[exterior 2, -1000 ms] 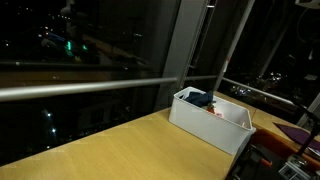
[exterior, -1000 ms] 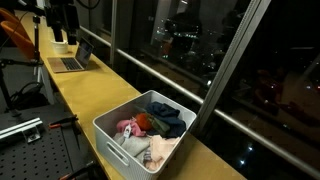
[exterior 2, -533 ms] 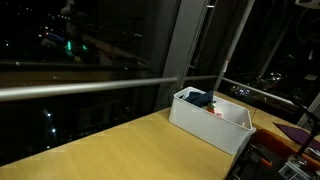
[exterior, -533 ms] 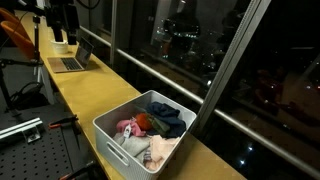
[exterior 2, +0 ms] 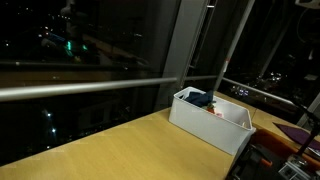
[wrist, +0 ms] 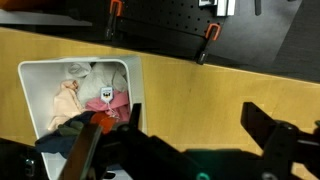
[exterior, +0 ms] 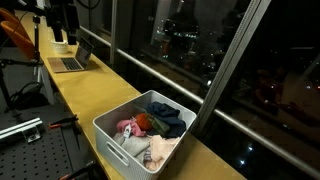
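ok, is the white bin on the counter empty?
No, in an exterior view the white bin holds a heap of clothes, with pink, dark blue and cream pieces among them.

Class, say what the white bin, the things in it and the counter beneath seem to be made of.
White bin: probably plastic; smooth, matte, thin moulded walls. Things in it: fabric; soft crumpled folds, pink, red, dark blue. Counter: wood or laminate, hard to tell; flat yellow-tan surface.

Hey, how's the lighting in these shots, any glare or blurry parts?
In both exterior views the window is dark, speckled with small lights; the white bin is evenly lit. In the wrist view the gripper is dark and out of focus.
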Tool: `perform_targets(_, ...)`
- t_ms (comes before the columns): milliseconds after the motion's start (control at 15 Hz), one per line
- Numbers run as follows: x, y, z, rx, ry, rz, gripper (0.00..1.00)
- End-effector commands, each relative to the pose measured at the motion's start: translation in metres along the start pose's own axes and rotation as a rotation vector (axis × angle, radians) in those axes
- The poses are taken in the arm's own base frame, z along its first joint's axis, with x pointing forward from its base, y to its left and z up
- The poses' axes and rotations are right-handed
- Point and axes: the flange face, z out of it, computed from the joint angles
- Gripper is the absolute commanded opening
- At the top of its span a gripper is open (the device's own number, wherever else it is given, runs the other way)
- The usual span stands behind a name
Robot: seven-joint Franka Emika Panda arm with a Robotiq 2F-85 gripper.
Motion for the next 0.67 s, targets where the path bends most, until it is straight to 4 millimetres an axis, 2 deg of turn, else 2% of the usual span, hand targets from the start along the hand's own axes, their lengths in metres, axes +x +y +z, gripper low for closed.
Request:
perform_targets(0, 0.000, 0.000, 0.000, 0.000, -0.001, 0.000, 1.00)
perform_targets(267, 0.004, 0.003, -0.002, -0.006, 0.004, -0.002, 1.00)
perform_targets(600, 0.023, 0.031, -0.019, -0.112, 0.071, -0.023, 1.00)
